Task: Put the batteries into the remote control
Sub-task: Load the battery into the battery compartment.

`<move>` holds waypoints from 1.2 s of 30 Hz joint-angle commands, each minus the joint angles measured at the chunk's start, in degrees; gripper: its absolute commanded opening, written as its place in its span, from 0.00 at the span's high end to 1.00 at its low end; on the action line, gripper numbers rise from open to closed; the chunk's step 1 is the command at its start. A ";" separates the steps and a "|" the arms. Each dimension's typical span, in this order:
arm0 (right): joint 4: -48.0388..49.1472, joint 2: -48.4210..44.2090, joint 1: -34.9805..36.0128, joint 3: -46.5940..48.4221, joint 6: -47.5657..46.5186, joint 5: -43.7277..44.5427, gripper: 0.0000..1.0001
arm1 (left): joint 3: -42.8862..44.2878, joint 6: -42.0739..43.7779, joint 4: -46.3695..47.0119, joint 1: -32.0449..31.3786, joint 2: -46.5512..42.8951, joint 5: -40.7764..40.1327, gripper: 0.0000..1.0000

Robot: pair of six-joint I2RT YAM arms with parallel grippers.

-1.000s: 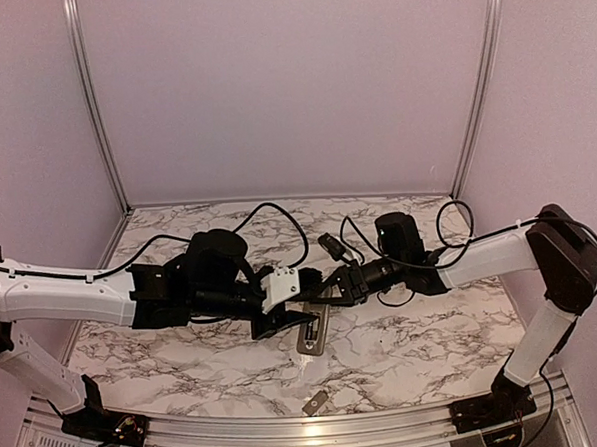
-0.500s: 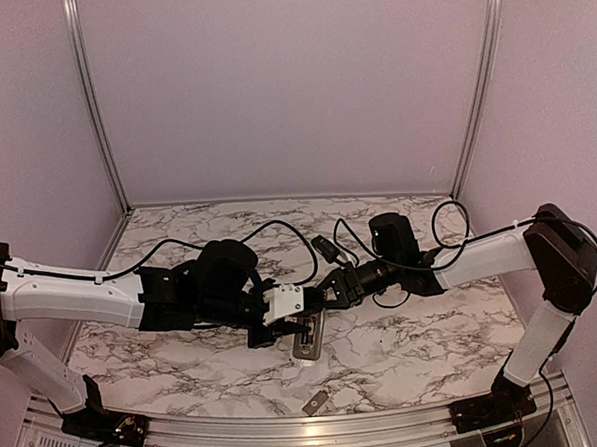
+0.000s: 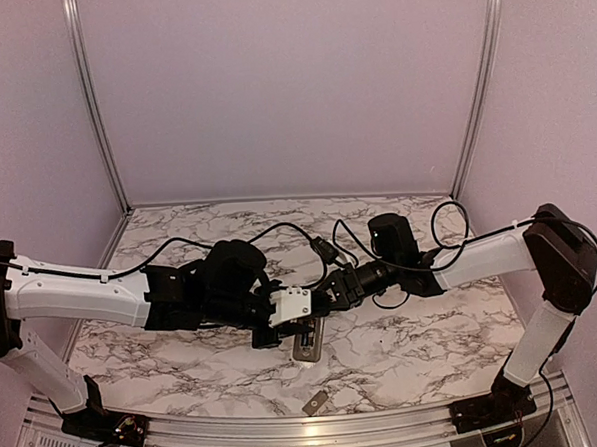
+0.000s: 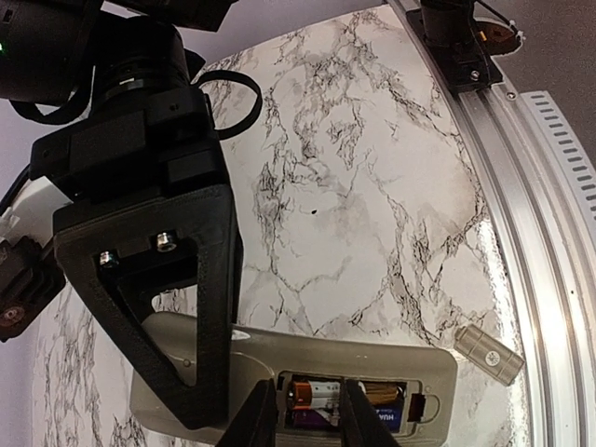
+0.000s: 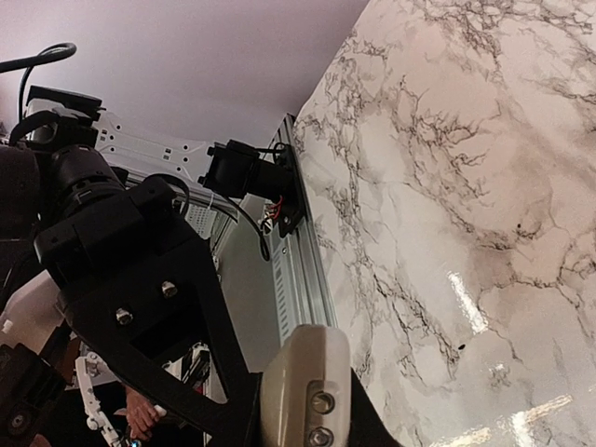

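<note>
Nearest, by the front rail of the table [image 3: 425, 347], a small grey cover [image 3: 314, 403] lies flat. It is at 6 o'clock from the remote control [image 3: 307, 343] and well apart from it. The remote is held back-up above the middle of the marble top. Its recess at the near end is uncovered, and the batteries [image 4: 317, 396] lie side by side inside it. The left gripper [image 3: 274, 333] reaches in from 9 o'clock. Its fingers [image 4: 263, 421] stand a little apart, tips down over the recess, with nothing clamped between them. Whether they touch the batteries is unclear. Just beyond, the right gripper [image 3: 319, 303] comes in from 2 o'clock, one black finger over the remote's far end. Its jaws are closed on the remote.
</note>
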 commanded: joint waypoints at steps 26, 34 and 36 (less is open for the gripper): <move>1.56 -2.25 0.24 3.05 0.08 -2.00 1.00 | 1.01 3.26 -9.55 -2.39 6.44 -5.82 0.93; 6.68 -3.11 -0.08 2.15 3.93 -3.75 1.00 | 0.89 4.28 -10.13 -3.74 8.28 -11.37 0.94; 8.16 -3.31 -0.13 1.84 4.90 -4.06 1.00 | 1.04 4.74 -10.67 -4.03 8.88 -12.61 0.94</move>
